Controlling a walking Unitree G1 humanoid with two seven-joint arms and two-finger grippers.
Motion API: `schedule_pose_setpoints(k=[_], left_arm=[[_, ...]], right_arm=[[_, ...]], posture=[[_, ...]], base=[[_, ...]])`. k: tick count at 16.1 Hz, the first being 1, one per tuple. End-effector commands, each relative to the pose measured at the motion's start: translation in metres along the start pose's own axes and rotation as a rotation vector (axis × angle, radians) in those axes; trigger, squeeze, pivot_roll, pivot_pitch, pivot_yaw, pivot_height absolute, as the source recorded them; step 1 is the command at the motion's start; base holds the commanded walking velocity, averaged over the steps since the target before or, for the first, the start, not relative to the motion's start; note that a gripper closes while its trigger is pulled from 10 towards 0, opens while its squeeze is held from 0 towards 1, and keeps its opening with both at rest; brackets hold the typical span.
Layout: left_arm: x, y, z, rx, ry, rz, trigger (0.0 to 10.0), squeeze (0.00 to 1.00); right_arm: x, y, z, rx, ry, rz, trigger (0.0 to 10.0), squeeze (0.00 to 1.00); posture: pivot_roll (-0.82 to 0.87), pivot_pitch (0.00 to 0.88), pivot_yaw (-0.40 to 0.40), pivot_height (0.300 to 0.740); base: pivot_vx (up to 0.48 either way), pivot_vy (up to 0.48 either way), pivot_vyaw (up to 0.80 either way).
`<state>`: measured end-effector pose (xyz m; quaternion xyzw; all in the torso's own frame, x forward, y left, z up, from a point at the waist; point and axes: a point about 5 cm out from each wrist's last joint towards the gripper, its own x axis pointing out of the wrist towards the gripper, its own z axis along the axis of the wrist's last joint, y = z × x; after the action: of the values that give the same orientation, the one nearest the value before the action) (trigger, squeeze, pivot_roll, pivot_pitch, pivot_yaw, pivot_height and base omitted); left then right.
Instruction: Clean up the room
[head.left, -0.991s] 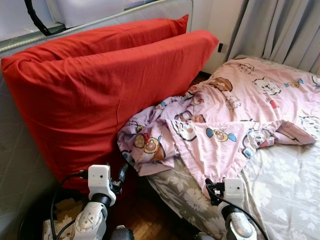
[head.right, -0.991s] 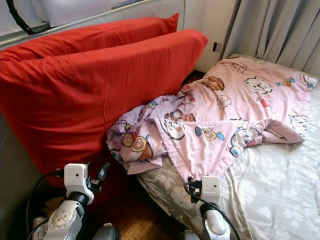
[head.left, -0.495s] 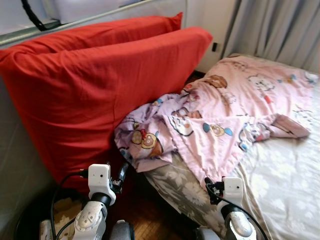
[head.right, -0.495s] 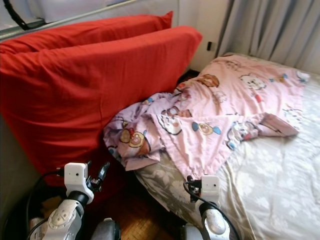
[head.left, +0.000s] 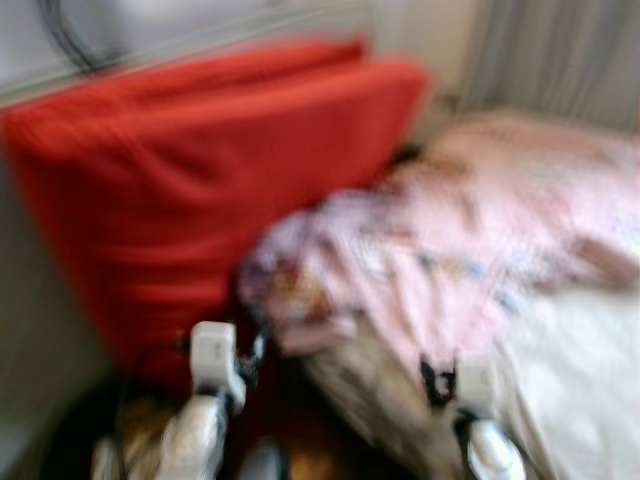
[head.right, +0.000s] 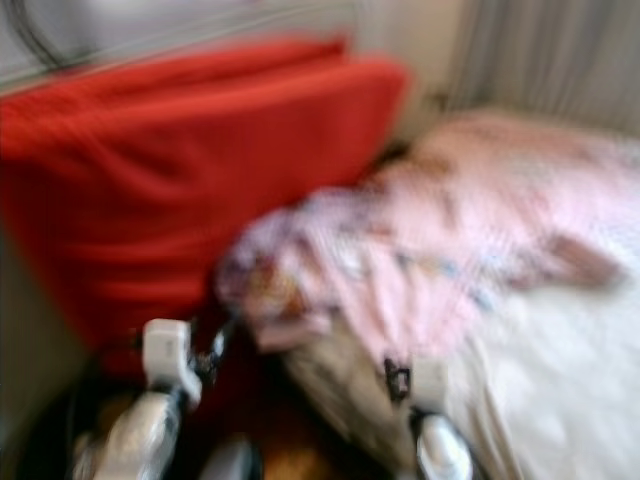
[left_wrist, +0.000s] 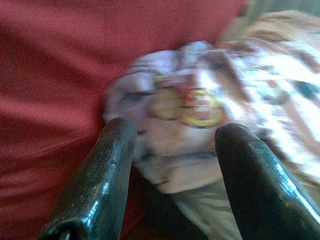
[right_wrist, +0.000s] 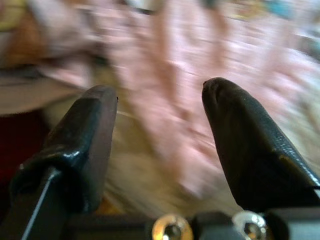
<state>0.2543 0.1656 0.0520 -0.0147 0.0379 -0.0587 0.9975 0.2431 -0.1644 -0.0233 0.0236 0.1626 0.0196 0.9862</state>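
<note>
Blurring through both eye views: red cushions (head.left: 210, 170) stand left, pink blanket (head.left: 450, 250) crumpled on the bed (head.left: 580, 380). Left wrist: left pincer (left_wrist: 172, 150), fingers apart, faces the blanket's bunched corner. Right wrist: right pincer (right_wrist: 160, 125), spread, empty, over blanket.

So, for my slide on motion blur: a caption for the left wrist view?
Open left gripper aimed at the crumpled pink cartoon blanket beside the red cushion, blurred mid-motion.

Bright daylight throughout, but heavy motion blur smears all four views.
</note>
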Motion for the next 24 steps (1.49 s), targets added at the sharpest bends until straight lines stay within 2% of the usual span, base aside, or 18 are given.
schedule_pose_setpoints(k=[1, 6, 8, 11, 14, 15, 16, 17, 21, 24], left_arm=[[0.0, 0.004, 0.001, 0.002, 0.005, 0.013, 10.0, 0.0], [0.001, 0.003, 0.001, 0.0, 0.0, 0.007, 10.0, 0.0], [0.001, 0.003, 0.001, 0.0, 0.0, 0.005, 10.0, 0.0], [0.001, 0.002, 0.001, -0.001, 0.005, -0.002, 10.0, 0.0], [0.001, 0.001, 0.001, -0.001, 0.008, -0.009, 10.0, 0.0], [0.001, 0.001, 0.001, 0.0, 0.008, -0.01, 10.0, 0.0], [0.0, 0.001, 0.001, 0.0, 0.008, -0.011, 10.0, 0.0], [0.0, 0.001, 0.001, 0.001, 0.009, -0.013, 10.0, 0.0], [-0.001, 0.001, 0.003, 0.007, 0.012, -0.023, 10.0, 0.0], [0.0, 0.0, 0.005, 0.012, 0.011, -0.026, 10.0, 0.0]], right_arm=[[0.004, 0.007, 0.007, 0.002, -0.034, 0.025, 10.0, 0.0], [0.004, 0.009, 0.007, 0.003, -0.027, 0.032, 10.0, 0.0], [0.004, 0.008, 0.004, -0.005, 0.001, 0.015, 10.0, 0.0], [0.004, 0.006, -0.006, -0.002, 0.087, -0.001, 10.0, 0.0], [0.006, 0.002, -0.013, 0.057, 0.195, -0.048, 10.0, 0.0], [0.009, 0.002, -0.014, 0.096, 0.234, -0.06, 10.0, 0.83], [0.009, 0.002, -0.015, 0.096, 0.243, -0.066, 10.0, 0.83], [0.01, 0.002, -0.016, 0.125, 0.264, -0.07, 10.0, 1.0], [0.016, -0.005, -0.012, 0.298, 0.307, -0.197, 10.0, 1.0], [0.021, -0.004, -0.007, 0.313, 0.318, -0.205, 10.0, 1.0]], posture=[[0.03, 0.027, -0.002, 0.63], [0.03, 0.028, -0.002, 0.63], [0.03, 0.029, -0.002, 0.63], [0.03, 0.036, 0.001, 0.63], [0.04, 0.042, 0.006, 0.63], [0.05, 0.049, 0.01, 0.63], [0.05, 0.049, 0.01, 0.63], [0.05, 0.053, 0.013, 0.63], [0.07, 0.075, 0.029, 0.63], [0.09, 0.095, 0.034, 0.63]], base=[[0.33, 0.0, 0.0], [0.334, 0.0, 0.0], [0.0, 0.0, 0.0], [0.0, 0.0, 0.0], [0.0, 0.0, 0.0], [0.0, 0.0, 0.0], [0.0, 0.0, 0.0], [0.0, 0.0, 0.0], [0.0, 0.0, 0.0], [0.0, 0.0, 0.0]])
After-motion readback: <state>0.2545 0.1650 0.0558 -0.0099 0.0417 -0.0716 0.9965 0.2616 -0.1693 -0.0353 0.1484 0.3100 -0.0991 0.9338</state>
